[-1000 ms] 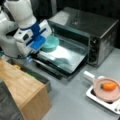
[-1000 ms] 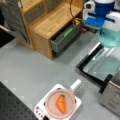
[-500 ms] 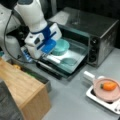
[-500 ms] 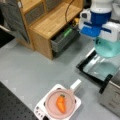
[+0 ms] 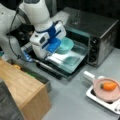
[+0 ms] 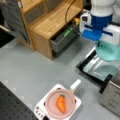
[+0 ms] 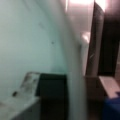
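Gripper (image 5: 53, 46) fingers are clamped on the teal bowl (image 5: 64, 45) rim above the open oven door (image 5: 72, 61). Keep the bowl level; clear the oven (image 5: 100, 32) frame.

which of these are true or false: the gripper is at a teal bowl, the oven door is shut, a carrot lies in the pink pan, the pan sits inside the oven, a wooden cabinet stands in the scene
1. The gripper is at a teal bowl. True; the bowl is right by it above the oven door, and it also shows in a front view.
2. The oven door is shut. False; it lies folded down and open in front of the toaster oven.
3. A carrot lies in the pink pan. True.
4. The pan sits inside the oven. False; it rests on a small white stove on the table, apart from the oven.
5. A wooden cabinet stands in the scene. True.
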Available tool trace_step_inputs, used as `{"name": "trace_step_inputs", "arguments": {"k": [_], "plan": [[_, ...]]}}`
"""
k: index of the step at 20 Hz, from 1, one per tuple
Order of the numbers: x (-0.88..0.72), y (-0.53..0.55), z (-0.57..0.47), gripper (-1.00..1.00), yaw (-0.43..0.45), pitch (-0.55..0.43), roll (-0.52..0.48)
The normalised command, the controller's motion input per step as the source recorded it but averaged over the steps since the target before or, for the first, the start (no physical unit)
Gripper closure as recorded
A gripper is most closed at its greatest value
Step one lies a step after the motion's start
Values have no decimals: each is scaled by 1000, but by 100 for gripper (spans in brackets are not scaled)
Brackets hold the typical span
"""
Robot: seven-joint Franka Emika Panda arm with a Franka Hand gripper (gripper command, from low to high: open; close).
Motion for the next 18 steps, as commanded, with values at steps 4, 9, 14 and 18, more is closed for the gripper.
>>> {"name": "trace_step_inputs", "arguments": {"k": [4, 9, 14, 18], "plan": [[-208, 82, -288, 100, -28, -9, 184], [-275, -78, -291, 100, 34, -91, 184], [-240, -115, -212, 100, 18, -159, 170], [-180, -18, -132, 100, -27, -178, 132]]}}
